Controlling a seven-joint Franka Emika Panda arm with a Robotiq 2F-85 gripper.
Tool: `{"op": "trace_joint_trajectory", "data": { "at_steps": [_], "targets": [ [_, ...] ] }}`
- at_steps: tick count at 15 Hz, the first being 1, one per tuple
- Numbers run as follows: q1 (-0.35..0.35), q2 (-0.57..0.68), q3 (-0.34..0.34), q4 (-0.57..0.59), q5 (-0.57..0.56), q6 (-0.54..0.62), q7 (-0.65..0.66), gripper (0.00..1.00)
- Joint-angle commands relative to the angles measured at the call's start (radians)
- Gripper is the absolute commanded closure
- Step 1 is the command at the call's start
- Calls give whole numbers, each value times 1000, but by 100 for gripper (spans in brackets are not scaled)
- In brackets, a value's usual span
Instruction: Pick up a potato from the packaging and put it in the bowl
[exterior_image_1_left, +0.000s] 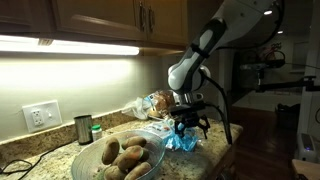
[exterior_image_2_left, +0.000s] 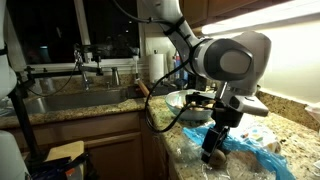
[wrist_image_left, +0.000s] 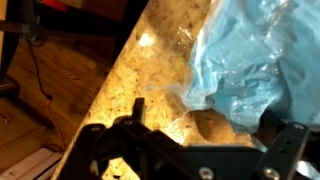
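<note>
Potatoes (exterior_image_1_left: 131, 156) in bowl (exterior_image_1_left: 79, 160) apart from gripper (exterior_image_1_left: 188, 130), jaws wide, empty, over blue packaging (wrist_image_left: 250, 70)

kitchen, kinda dim | brown wooden wall cabinets (exterior_image_1_left: 100, 15) up top | long bright under-cabinet light strip (exterior_image_1_left: 60, 45) | white wall outlet (exterior_image_1_left: 41, 116) | speckled beige granite countertop (exterior_image_1_left: 35, 158) | steel sink (exterior_image_2_left: 70, 100) below dark night window (exterior_image_2_left: 50, 30) | brown wood floor (wrist_image_left: 45, 95)

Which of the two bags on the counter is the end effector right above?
The crumpled blue plastic bag: the end effector hangs over it. The clear bag sits farther back, off to the side.
</note>
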Motion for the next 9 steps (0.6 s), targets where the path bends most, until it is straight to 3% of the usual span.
{"op": "trace_joint_trajectory", "data": {
  "at_steps": [1, 5, 6, 8, 9],
  "targets": [
    [1, 17, 6, 4, 30, 7, -54, 0],
    [4, 20, 4, 4, 27, 7, -69, 3],
    [4, 20, 3, 4, 25, 8, -73, 26],
    [4, 20, 2, 5, 26, 8, -78, 30],
    [5, 20, 2, 6, 26, 8, -80, 38]
  ]
}}
